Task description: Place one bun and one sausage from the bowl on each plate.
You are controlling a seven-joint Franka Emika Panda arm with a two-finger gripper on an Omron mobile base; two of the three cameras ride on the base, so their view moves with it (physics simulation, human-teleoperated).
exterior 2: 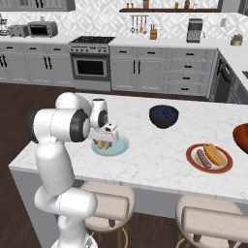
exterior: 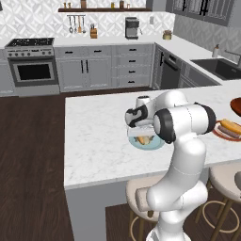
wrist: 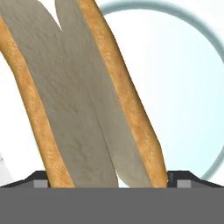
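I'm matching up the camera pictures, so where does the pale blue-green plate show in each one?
Left base view: pale blue-green plate at centre, partly behind the arm.
Right base view: left of centre, under the hand.
Hand view: its rim curves across the upper right.
Shared landmark: the bun held just above it.

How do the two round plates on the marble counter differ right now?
The pale blue-green plate sits under the gripper, which holds a split bun; no sausage shows on it. The red-brown rimmed plate with cream centre lies further along the marble counter, away from the arm, and carries both a bun and a sausage. Both are round, flat and similar in size.
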